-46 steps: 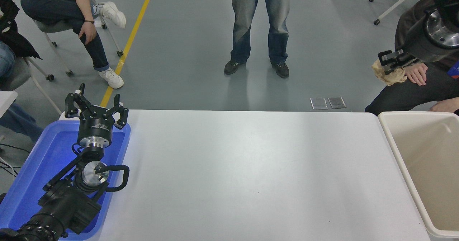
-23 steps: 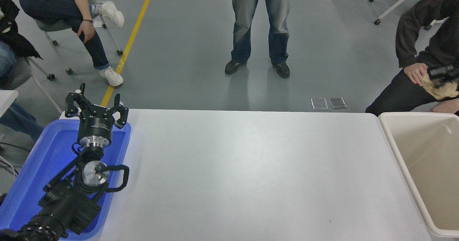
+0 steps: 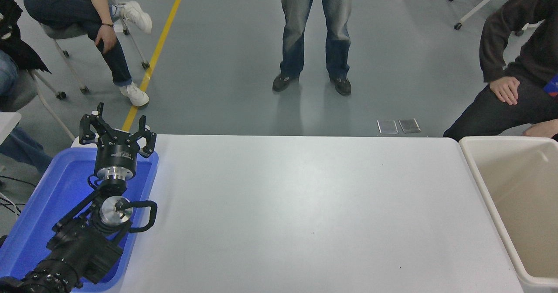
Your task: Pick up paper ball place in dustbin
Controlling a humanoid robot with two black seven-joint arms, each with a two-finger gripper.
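The cream-beige dustbin (image 3: 479,177) stands at the table's right end, its inside bare as far as it shows. The paper ball is out of view. My right arm and gripper are out of view as well. My left gripper (image 3: 117,127) is parked over the far end of the blue tray at the lower left, its fingers spread open and empty.
A shallow blue tray (image 3: 39,206) lies at the left under my left arm. A white table (image 3: 305,214) fills the middle. A person stands beyond the far edge (image 3: 314,31). People sit at the far left (image 3: 87,14) and far right (image 3: 523,79).
My right gripper, shut on the paper ball, moved right from above the dustbin's far corner and left the picture. The left arm has not moved.
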